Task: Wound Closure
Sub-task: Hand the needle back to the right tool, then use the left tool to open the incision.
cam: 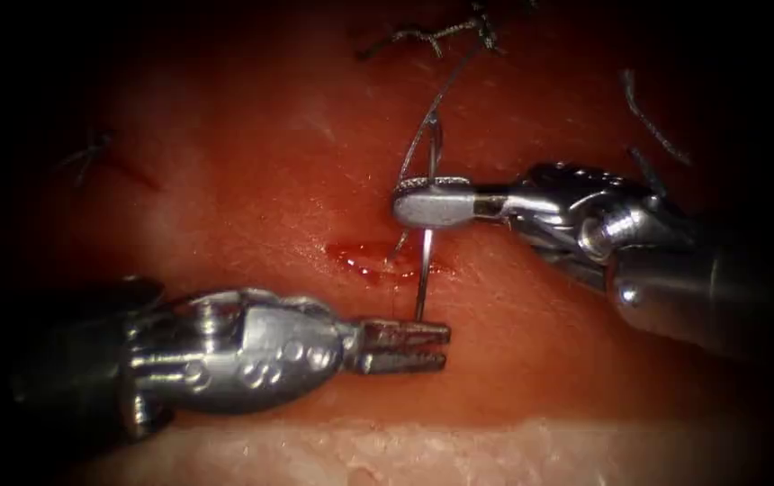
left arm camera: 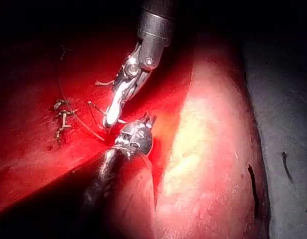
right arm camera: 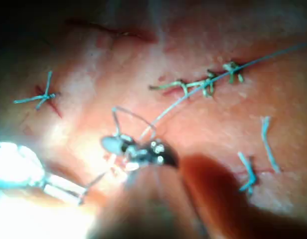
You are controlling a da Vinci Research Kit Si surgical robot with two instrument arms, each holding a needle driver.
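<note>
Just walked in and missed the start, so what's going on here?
Two needle drivers work over the red pork-belly tissue. The right end effector is shut on the thin curved steel needle near its upper part, with dark thread trailing up to earlier knots. The needle's lower end reaches the left end effector, just below the small red cut.

Dark vignette rings my tools; in the right wrist view, glare whitens my left tool (right arm camera: 16, 169); the right tool's shaft blurs.

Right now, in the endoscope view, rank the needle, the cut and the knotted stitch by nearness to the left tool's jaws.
From the left tool:
1. Needle, tip right at its jaws, held higher up by the right tool.
2. Cut, just above.
3. Knotted stitch, far at the top.
</note>
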